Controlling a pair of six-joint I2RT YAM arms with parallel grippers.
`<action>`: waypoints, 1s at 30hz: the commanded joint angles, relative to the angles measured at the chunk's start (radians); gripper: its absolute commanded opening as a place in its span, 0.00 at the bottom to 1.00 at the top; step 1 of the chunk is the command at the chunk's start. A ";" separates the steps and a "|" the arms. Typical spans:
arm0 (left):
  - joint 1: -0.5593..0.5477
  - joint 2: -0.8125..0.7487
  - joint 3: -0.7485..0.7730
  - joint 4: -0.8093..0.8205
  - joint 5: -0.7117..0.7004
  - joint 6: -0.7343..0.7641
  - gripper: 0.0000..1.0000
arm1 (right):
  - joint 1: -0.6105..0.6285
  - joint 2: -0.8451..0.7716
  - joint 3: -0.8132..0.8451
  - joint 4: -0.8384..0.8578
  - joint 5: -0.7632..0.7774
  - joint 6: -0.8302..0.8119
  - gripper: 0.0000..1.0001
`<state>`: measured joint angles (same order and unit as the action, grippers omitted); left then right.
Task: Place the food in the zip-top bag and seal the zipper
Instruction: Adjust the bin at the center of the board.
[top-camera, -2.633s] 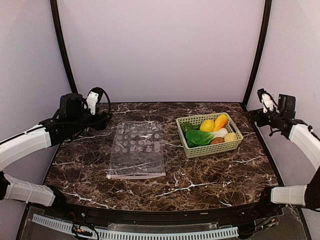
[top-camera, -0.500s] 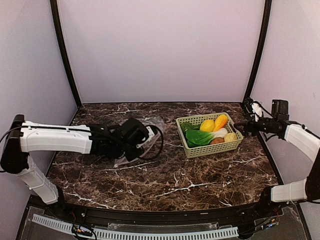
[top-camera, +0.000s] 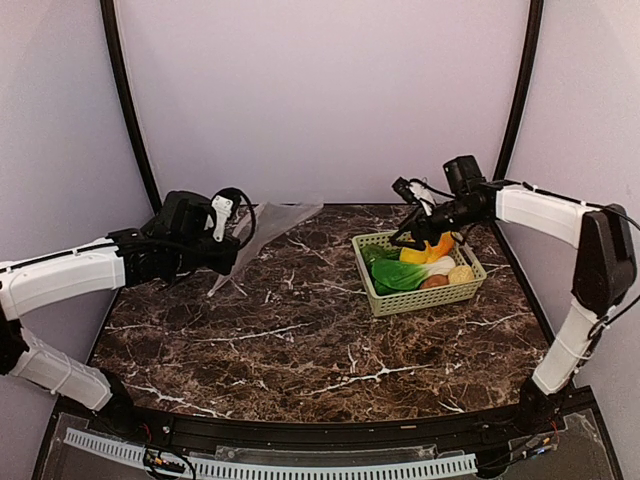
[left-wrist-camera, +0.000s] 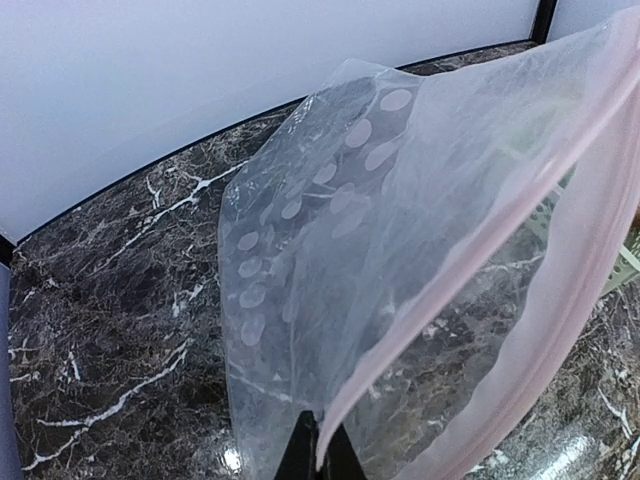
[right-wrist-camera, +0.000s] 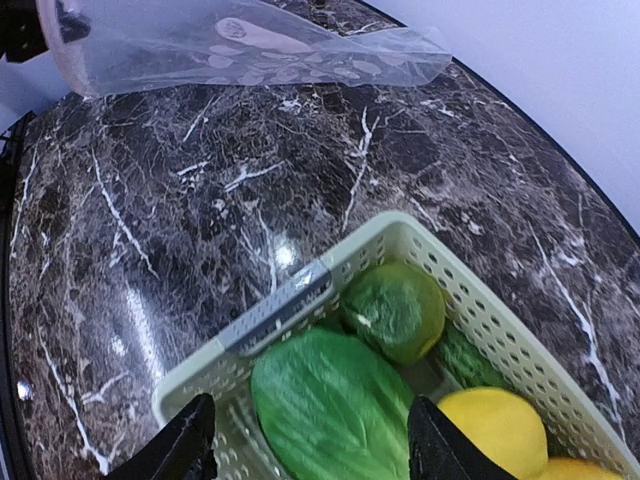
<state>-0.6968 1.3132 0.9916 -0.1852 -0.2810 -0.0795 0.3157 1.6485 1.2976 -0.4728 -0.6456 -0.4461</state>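
Observation:
The clear dotted zip-top bag (top-camera: 272, 228) hangs tilted above the table's back left, only its lower corner near the marble. My left gripper (top-camera: 236, 243) (left-wrist-camera: 315, 452) is shut on the bag's mouth edge, pinching the pinkish zipper (left-wrist-camera: 470, 270). The food lies in a pale green basket (top-camera: 420, 300): lemon (top-camera: 414, 251), orange piece (top-camera: 441, 243), bok choy (top-camera: 405, 273), potato (top-camera: 434, 281) and a beige round one (top-camera: 461, 273). My right gripper (top-camera: 406, 234) (right-wrist-camera: 312, 450) hovers open over the basket's left end, its fingers on either side of the bok choy leaf (right-wrist-camera: 330, 410), holding nothing.
A round green piece (right-wrist-camera: 395, 308) and the lemon (right-wrist-camera: 495, 425) lie just beyond the leaf. The basket rim (right-wrist-camera: 290, 295) runs right under the right gripper's fingers. Dark marble table (top-camera: 330, 350) spreads between the arms, with black frame posts at the back corners.
The left arm drew back to the left and lifted the bag off the table by its edge. The right arm swung in from the right edge to above the basket, its jaws narrowing.

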 joint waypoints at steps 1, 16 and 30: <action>0.001 -0.201 -0.101 0.152 -0.020 -0.015 0.01 | 0.084 0.205 0.187 -0.144 0.055 0.100 0.65; 0.005 -0.320 -0.164 0.222 -0.126 0.096 0.01 | 0.289 0.444 0.400 -0.312 0.220 0.046 0.60; 0.005 -0.306 -0.157 0.217 -0.121 0.088 0.01 | 0.554 0.135 -0.033 -0.361 0.275 -0.175 0.37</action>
<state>-0.6937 1.0004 0.8352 0.0238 -0.4049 0.0010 0.8253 1.8820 1.3716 -0.7723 -0.3912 -0.5426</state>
